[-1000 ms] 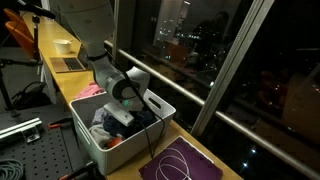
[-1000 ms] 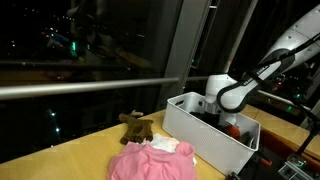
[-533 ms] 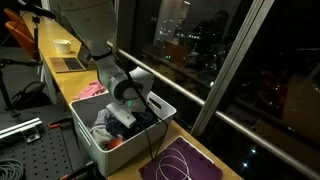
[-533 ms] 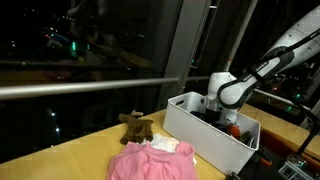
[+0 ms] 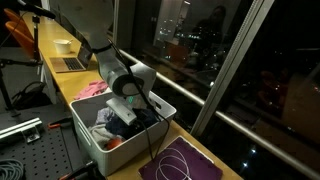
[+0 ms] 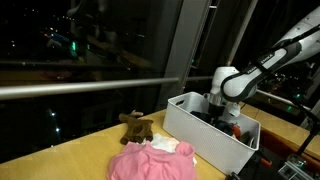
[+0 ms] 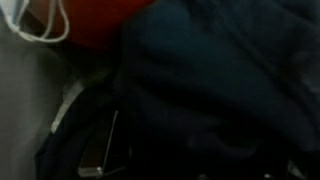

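Note:
My gripper [image 5: 125, 110] reaches down into a white bin [image 5: 92, 142] of clothes, and the pile hides its fingertips in both exterior views. It is pressed into a dark navy cloth [image 5: 138, 122]. That dark navy cloth [image 7: 210, 80] fills almost the whole wrist view, so close that the fingers barely show. A red cloth [image 7: 100, 20] and a loop of white cord [image 7: 55, 30] lie at the top of that view. From the opposite side, the gripper [image 6: 219, 102] is sunk behind the bin's wall [image 6: 200, 135]. Whether the jaws hold the cloth I cannot tell.
A pink garment [image 6: 150, 162] and a brown plush toy [image 6: 135, 125] lie on the wooden counter beside the bin. A flat purple object [image 5: 180, 162] lies at the bin's other end. A dark window with a rail runs along the counter. A laptop [image 5: 68, 63] sits farther back.
The wrist has shifted slightly up and along the bin while staying down among the clothes. The things on the counter have not moved.

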Available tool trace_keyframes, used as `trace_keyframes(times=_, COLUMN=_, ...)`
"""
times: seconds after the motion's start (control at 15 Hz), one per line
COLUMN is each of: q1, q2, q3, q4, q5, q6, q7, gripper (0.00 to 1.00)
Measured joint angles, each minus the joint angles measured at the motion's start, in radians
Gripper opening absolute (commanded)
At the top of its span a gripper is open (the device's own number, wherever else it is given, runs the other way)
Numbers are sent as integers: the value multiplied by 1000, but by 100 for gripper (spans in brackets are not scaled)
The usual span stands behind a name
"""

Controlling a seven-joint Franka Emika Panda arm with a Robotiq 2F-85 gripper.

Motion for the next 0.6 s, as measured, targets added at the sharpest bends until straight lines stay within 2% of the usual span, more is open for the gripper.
trace_keyframes(times=0.27, q1=-3, q2=-163, q3=2, q4=-68, q5=22, q6=-55, q7=-2, gripper=5)
trace_keyframes(times=0.6, q1=-16, q2=-420, q3=-10, q4=-120, q5=50, q6=-207, q7=-22, gripper=5)
